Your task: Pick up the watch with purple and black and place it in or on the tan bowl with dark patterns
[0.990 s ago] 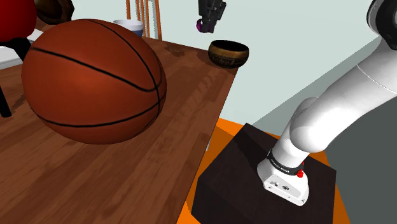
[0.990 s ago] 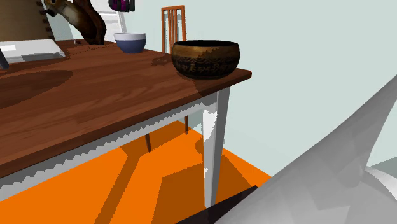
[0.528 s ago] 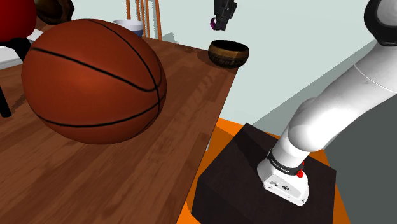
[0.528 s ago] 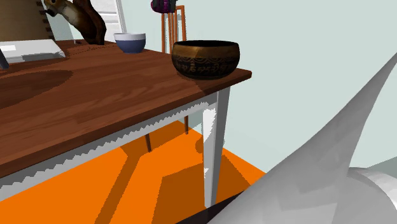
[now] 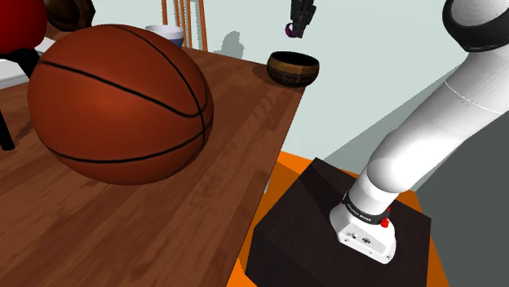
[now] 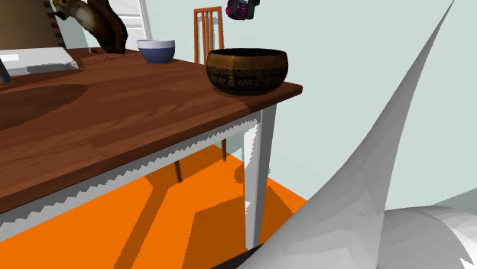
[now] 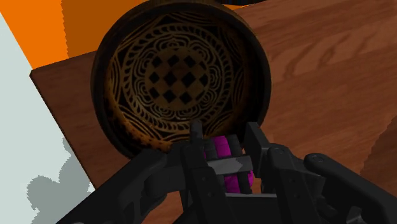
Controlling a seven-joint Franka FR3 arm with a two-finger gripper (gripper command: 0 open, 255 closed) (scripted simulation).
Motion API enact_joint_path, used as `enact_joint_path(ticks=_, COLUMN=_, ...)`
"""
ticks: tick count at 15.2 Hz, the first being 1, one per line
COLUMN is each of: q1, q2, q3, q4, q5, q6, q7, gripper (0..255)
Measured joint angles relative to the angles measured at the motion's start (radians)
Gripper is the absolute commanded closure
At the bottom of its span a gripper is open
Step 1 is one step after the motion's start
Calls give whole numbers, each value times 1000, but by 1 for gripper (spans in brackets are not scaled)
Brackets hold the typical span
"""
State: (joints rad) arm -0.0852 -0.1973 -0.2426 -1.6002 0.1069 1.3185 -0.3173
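One purple-and-black watch [image 7: 222,151], clamped in the black two-finger tool [image 7: 225,140], hangs above the one tan, dark-patterned bowl [image 7: 181,76] at a corner of the wooden tabletop [image 7: 318,70]. The wrist view reveals the bowl's chequered floor; the shoulder view, the white arm [image 5: 440,139] arching up from its dark box stand [image 5: 302,220].

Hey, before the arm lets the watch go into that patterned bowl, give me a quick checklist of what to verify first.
1. Grip: the tool clasps the watch: ok.
2. Tool above the bowl in both exterior views: ok.
3. Nothing lying inside the bowl: ok.
4. Bowl upright on the table: ok, though it sits at the corner.
5. Air gap between watch and rim: ok.
6. Watch centred over the bowl: cannot tell; the wrist view puts it nearer the rim.
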Motion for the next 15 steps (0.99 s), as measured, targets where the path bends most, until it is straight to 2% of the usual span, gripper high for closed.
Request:
enact_joint_path(ticks=11, q1=-6, q2=-37, q3=-2, q4=-180, q5=-13, q6=142, q7=-22, gripper=255)
enact_joint_path(ticks=15, q1=-6, q2=-47, q3=-1, q4=-209, q5=-15, q6=162, q7=-23, gripper=255)
